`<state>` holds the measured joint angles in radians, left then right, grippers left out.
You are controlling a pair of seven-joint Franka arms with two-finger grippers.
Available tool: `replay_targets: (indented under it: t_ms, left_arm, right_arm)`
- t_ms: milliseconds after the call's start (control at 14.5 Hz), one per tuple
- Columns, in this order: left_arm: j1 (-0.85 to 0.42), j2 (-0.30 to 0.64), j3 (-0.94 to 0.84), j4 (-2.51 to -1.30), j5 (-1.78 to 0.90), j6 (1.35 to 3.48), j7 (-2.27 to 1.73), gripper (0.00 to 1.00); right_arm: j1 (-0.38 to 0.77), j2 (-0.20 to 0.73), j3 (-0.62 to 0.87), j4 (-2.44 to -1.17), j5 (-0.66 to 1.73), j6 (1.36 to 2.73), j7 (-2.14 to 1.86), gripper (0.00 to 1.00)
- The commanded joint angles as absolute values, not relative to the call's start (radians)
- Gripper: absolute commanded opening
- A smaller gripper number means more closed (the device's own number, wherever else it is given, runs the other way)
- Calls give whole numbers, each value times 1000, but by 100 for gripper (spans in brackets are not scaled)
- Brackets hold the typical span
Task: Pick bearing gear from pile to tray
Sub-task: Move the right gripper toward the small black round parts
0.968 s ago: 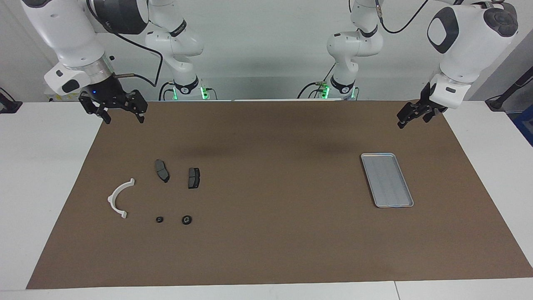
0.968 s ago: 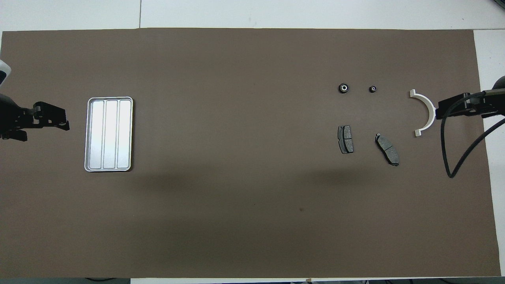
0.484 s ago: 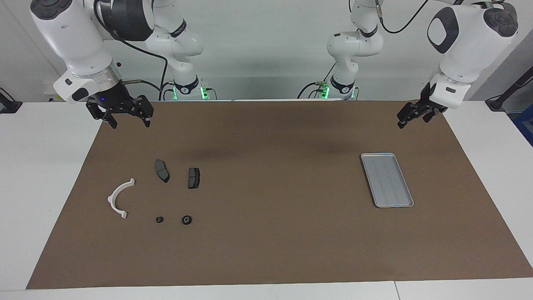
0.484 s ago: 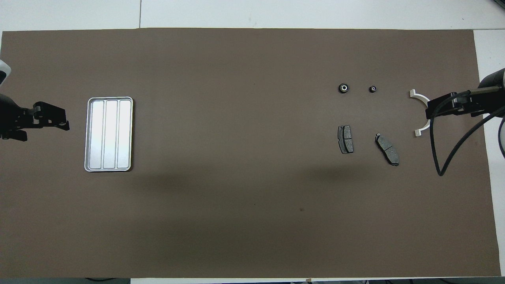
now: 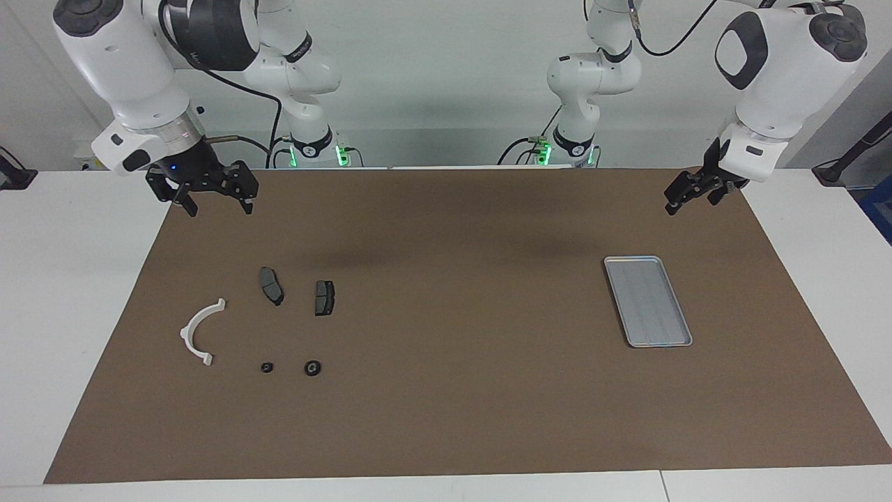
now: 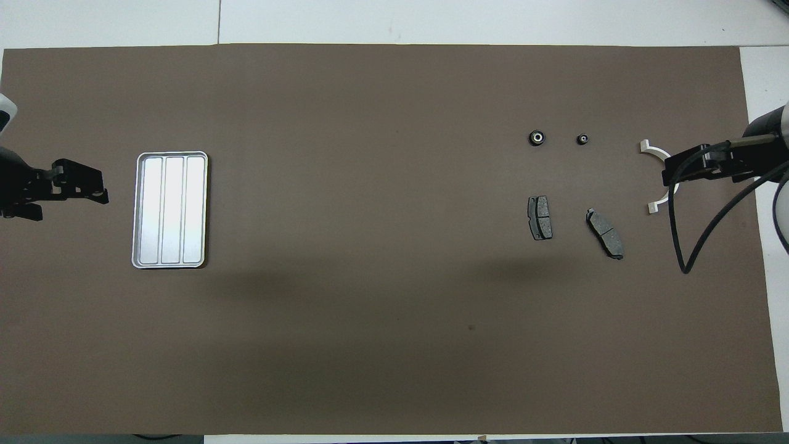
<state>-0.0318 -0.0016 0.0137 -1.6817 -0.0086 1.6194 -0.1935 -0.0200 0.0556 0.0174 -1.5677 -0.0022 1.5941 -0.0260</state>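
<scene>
I am wearing glossy white shells with dark grey joint caps on both arms. My right gripper [image 5: 216,199] and left gripper [image 5: 690,192] are showing black, black cables are trailing, green lights are glowing at my bases.

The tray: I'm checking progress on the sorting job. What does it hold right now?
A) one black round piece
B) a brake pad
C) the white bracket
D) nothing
D: the tray shows only its bare ridged floor, while the two black round pieces, both brake pads and the white bracket all lie on the brown mat toward the right arm's end.
</scene>
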Motion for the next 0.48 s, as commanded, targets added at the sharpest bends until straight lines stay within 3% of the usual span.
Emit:
replay_targets:
  t_ms: [0, 415]
  left_arm:
    - [-29, -21, 14, -1695, -21, 1620, -189, 100]
    - [-29, -21, 12, -1695, -21, 1620, -189, 100]
  right_arm:
    - [-2, 86, 21, -1514, -9, 1606, -20, 100]
    - [12, 100, 21, -1505, -11, 1600, -37, 100]
